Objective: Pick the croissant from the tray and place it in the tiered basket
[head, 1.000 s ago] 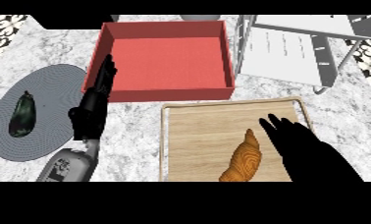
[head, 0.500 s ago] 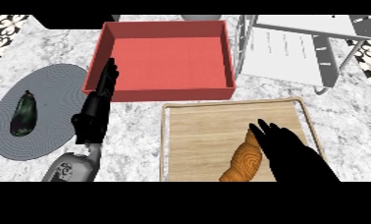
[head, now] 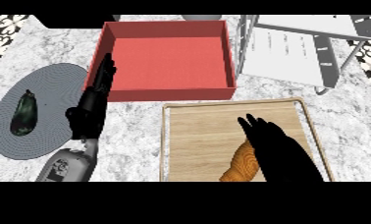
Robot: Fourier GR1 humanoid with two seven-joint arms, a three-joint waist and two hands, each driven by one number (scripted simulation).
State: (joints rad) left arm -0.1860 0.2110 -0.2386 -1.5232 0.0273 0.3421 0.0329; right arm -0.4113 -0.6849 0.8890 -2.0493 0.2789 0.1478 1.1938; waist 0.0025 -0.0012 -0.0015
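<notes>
Right hand [head: 279, 147] has slid left over the croissant [head: 243, 164] on the tray [head: 196, 134], fingers straight, nothing clamped. Contact likely, hard to confirm. Grasp next. Left hand [head: 94, 105] rests, fingers straight.

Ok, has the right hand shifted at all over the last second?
Yes. The right hand has slid left across the wooden tray, away from the tray's right rim, and now covers more of the croissant.

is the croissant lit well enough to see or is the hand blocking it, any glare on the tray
Head view: the right hand covers the right side of the croissant; its left part shows evenly lit. Head view: no glare on the wooden tray.
</notes>
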